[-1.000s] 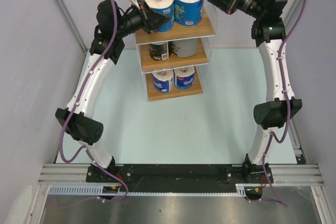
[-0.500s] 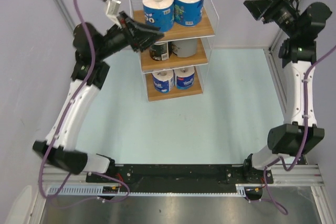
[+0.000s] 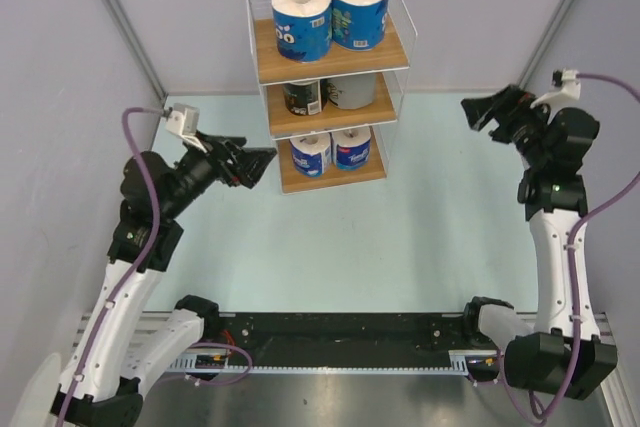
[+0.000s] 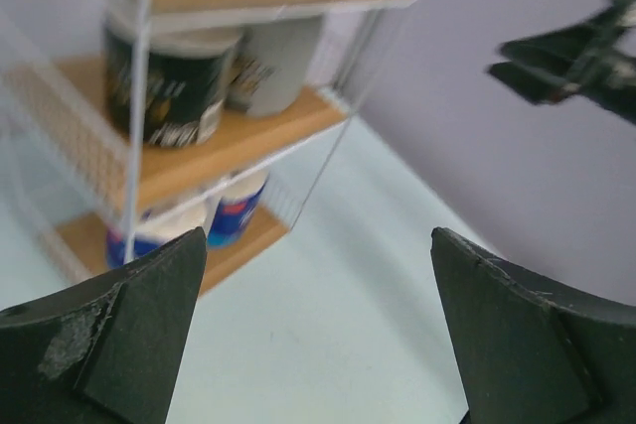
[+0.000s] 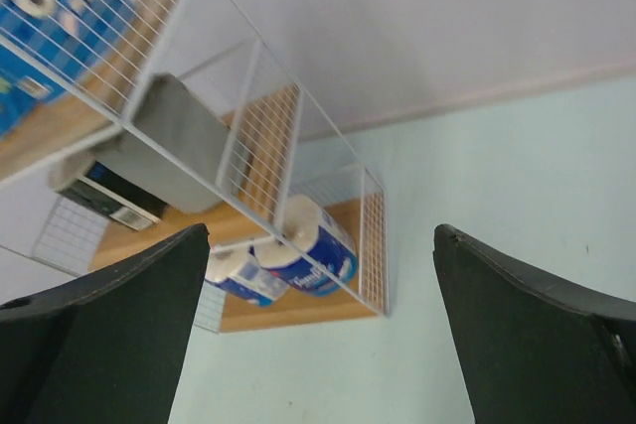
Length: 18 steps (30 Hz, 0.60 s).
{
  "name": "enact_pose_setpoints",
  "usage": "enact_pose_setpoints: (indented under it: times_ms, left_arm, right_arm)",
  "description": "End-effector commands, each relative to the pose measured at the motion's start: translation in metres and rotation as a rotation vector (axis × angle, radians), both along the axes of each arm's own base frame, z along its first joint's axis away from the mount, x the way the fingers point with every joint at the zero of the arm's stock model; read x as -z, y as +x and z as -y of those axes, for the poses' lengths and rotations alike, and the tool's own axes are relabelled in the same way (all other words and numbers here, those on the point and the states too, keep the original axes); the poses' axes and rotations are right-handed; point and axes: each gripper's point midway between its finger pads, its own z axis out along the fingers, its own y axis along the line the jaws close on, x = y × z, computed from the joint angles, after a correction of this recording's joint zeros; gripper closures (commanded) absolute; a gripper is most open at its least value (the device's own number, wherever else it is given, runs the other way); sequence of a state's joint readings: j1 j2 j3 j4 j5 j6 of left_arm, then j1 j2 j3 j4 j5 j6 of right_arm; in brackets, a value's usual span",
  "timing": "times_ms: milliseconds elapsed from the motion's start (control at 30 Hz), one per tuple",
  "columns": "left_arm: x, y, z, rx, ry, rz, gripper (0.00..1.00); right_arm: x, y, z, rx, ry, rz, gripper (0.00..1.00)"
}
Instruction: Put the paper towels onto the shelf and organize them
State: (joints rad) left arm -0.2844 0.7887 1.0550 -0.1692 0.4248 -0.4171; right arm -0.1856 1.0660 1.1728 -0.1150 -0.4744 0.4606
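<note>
- Shelf (image 3: pixel 330 62): stands between the grippers, nearer the left one.
- Top tier: two blue rolls (image 3: pixel 302 19); middle: dark roll (image 3: pixel 301 97), grey roll (image 3: pixel 350 90); bottom: two blue rolls.
- Left gripper (image 3: pixel 262 162), right gripper (image 3: pixel 470 115): jaws spread wide, holding nothing.

6 rolls (image 3: pixel 302 19), 2/tier on shelf (image 3: pixel 332 63)

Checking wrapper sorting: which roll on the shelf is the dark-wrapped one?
The left roll on the shelf's middle tier: its wrapper is black with pale print. Its neighbour is grey; the top pair and bottom pair are blue.
</note>
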Motion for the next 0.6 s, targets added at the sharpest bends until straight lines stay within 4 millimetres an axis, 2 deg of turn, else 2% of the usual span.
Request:
enact_pose_setpoints:
  times_ms: [0, 33, 67, 100, 133, 300, 433, 567]
  left_arm:
    - [0.073, 0.014, -0.039, -0.252, 0.059, -0.206, 0.0]
    - [0.086, 0.014, -0.042, -0.266, 0.069, -0.238, 0.0]
    - [0.092, 0.014, -0.048, -0.303, 0.071, -0.253, 0.0]
    - [0.101, 0.011, -0.051, -0.318, 0.079, -0.287, 0.0]
    - [0.113, 0.01, -0.053, -0.324, 0.086, -0.308, 0.0]
    - [0.138, -0.002, -0.07, -0.411, 0.082, -0.333, 0.0]
    - [0.165, -0.01, -0.081, -0.466, 0.092, -0.375, 0.0]
    - [0.182, -0.017, -0.089, -0.502, 0.085, -0.401, 0.0]
  right_arm:
    - [0.046, -0.009, 0.001, 0.091, -0.044, -0.069, 0.0]
    - [0.055, -0.01, 0.0, 0.103, -0.047, -0.087, 0.0]
    - [0.078, -0.012, -0.006, 0.107, -0.042, -0.146, 0.0]
    - [0.086, -0.013, 0.0, 0.161, -0.018, -0.171, 0.0]
    - [0.093, -0.015, -0.003, 0.158, -0.009, -0.184, 0.0]
    - [0.145, -0.03, -0.014, 0.174, 0.0, -0.294, 0.0]
    - [0.161, -0.045, -0.022, 0.168, -0.008, -0.321, 0.0]
    - [0.178, -0.06, -0.031, 0.137, -0.021, -0.36, 0.0]
